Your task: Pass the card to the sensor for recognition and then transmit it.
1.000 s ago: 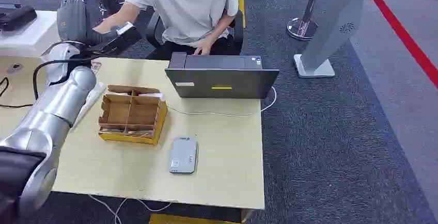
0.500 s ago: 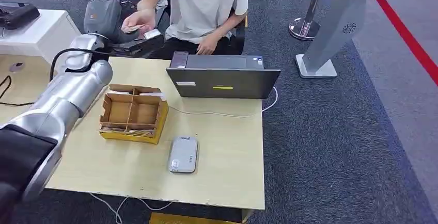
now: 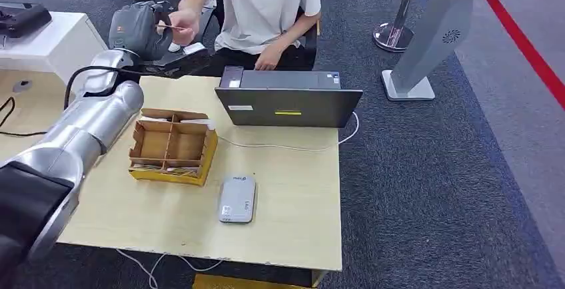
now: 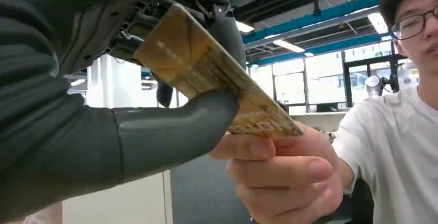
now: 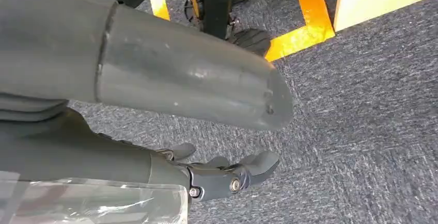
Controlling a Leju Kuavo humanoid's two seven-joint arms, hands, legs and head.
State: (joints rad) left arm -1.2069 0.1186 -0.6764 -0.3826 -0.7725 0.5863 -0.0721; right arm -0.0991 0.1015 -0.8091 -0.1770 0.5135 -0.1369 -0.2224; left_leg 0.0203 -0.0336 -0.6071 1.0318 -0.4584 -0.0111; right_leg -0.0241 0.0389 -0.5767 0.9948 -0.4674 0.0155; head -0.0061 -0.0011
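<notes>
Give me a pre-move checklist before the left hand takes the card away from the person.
1. Left hand holds the card, thumb under it, fingers above: ok.
2. Person's hand off the card: not ok, it pinches the far end.
3. Grip firm enough to pull free: cannot tell.
4. Gray sensor lying bare on the table: ok.
5. Way down to the sensor: cardboard box and laptop stand near it, mind them.
6. Right hand out of the way, hanging over the carpet, holding nothing: ok.
</notes>
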